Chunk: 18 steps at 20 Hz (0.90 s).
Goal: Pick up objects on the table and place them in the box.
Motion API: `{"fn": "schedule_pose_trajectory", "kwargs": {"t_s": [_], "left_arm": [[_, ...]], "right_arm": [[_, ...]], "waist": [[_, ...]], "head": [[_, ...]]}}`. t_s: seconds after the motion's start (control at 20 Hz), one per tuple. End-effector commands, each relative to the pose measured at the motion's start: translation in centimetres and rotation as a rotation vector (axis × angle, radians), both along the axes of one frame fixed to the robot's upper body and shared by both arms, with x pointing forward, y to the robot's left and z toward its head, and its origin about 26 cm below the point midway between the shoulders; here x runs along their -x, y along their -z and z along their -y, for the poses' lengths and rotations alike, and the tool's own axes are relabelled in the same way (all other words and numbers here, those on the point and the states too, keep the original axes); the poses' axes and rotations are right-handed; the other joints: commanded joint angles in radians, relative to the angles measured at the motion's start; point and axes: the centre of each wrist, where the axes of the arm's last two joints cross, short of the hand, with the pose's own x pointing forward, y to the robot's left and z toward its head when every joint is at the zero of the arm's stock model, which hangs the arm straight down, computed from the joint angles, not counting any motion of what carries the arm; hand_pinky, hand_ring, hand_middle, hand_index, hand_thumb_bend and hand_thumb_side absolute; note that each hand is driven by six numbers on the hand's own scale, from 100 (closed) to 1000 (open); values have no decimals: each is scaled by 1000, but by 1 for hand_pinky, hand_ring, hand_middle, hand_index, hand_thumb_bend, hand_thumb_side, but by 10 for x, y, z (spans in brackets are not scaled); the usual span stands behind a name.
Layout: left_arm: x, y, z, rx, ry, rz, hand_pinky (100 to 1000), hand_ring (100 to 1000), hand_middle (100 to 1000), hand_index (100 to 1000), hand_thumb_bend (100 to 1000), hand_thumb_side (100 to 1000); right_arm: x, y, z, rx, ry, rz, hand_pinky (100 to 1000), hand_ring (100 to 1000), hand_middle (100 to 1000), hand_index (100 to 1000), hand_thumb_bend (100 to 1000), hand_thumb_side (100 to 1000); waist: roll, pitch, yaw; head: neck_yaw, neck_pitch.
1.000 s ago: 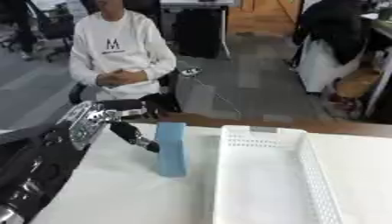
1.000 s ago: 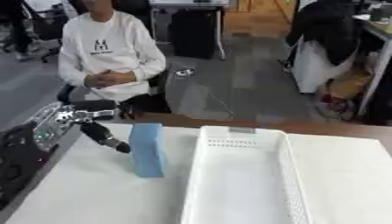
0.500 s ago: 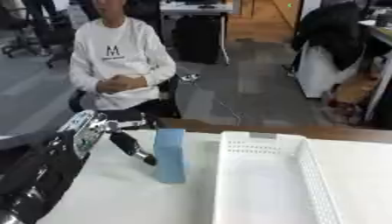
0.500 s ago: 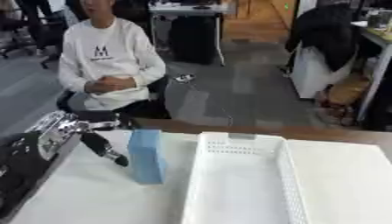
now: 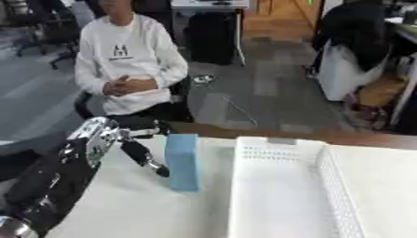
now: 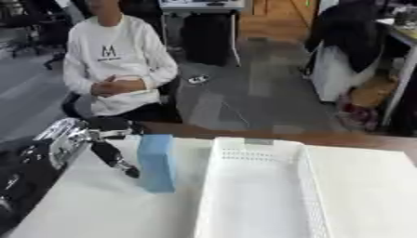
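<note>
a light blue block (image 5: 182, 160) stands upright on the white worktop (image 5: 122, 209), just to the left of the white perforated box (image 5: 281, 195) and not inside it. the left robot hand (image 5: 130, 142) sits just to the block's left with its fingers (image 5: 151, 160) stretched nearly level toward the block, released and grasping nothing; whether a fingertip touches the block is unclear. the right robot hand shows in neither view.

white table (image 5: 122, 214), dark chair (image 6: 350, 32)
</note>
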Motion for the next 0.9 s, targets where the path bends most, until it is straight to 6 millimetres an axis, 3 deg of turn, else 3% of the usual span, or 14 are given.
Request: {"fn": "schedule_pose_trajectory", "kwargs": {"t_s": [0.05,0.7,0.9], "left_arm": [[-3,-17,-2,-20,25,31,831,854,901,964,856,789],[-5,-12,0,6,9,70,816,840,889,962,842,792],[-5,-11,2,-1,8,85,799,812,847,936,789,748]], "right_arm": [[-3,-10,3,-57,-164,212,100,314,256,413,100,754],[-6,-15,5,-64,-181,221,100,314,256,413,100,754],[-7,-16,6,-67,-187,224,100,314,256,414,100,754]], "waist": [[2,-6,-4],[6,-2,-17],[7,-1,-21]], "head": [[8,3],[5,5],[4,5]]}}
